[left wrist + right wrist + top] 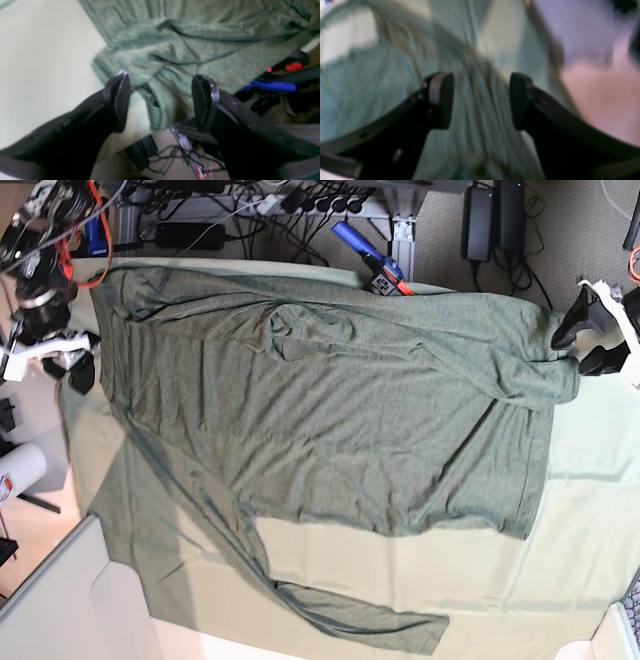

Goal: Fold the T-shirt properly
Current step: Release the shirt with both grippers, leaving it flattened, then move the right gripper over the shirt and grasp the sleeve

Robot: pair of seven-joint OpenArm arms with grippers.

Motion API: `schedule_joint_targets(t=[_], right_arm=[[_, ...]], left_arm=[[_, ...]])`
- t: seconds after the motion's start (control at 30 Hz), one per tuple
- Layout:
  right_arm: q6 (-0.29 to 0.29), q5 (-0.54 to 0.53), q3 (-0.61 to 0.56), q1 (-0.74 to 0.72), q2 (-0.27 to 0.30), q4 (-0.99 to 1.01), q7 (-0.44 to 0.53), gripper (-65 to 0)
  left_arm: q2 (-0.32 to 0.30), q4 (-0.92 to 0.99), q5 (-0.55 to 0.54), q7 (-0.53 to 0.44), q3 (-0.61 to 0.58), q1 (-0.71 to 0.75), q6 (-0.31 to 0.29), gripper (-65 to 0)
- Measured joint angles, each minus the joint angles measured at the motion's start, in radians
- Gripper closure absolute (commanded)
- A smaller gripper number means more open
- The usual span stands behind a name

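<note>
The dark olive T-shirt [330, 410] lies spread and wrinkled across the pale mint tablecloth [590, 510], with one sleeve [360, 620] at the near edge. My left gripper [588, 338] is open at the shirt's right end. In the left wrist view its jaws [161, 100] stand apart above a bunched edge of the shirt [200, 37], holding nothing. My right gripper [72, 365] is open just off the shirt's left edge. In the blurred right wrist view its jaws [480, 100] stand apart over the shirt's dark cloth.
A blue-handled tool with red parts [372, 258] lies at the table's far edge and also shows in the left wrist view [270, 86]. Cables and power bricks [145, 152] lie on the floor beyond the table edge. A white roll [20, 470] stands at the left.
</note>
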State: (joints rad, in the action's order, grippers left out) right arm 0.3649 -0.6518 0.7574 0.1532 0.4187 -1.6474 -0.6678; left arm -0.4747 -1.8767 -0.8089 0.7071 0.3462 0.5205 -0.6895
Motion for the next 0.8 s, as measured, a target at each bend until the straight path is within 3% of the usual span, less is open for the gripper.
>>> schedule_joint_targets(t=[0.17,0.4,0.67,0.73,0.8], right_arm=[[0.004,0.082,-0.203,-0.182,0.009,0.119,0.063,-35.2],[0.003,0.283,-0.541,-0.513,-0.009,0.488,0.243,-35.2],[-0.048,0.481,-0.642,-0.751,-0.113,0.983,0.426,-35.2],[-0.051,0.524,-0.642,-0.760,-0.134,1.038,0.484,-35.2],[-0.070,0.537,-0.642,-0.761,-0.142,1.045,0.480,-35.1]], left_arm=[[-0.048,-0.001,0.011,-0.008,0.020,-0.001,0.000,-41.6],[-0.081,-0.002,0.086,-0.035,0.019,0.000,0.000,-41.6],[-0.080,-0.002,0.086,-0.042,0.018,-0.001,0.000,-41.6],[-0.079,-0.002,0.086,-0.043,0.018,0.000,0.000,-41.6],[-0.079,-0.002,0.086,-0.044,0.018,0.000,0.000,-41.6]])
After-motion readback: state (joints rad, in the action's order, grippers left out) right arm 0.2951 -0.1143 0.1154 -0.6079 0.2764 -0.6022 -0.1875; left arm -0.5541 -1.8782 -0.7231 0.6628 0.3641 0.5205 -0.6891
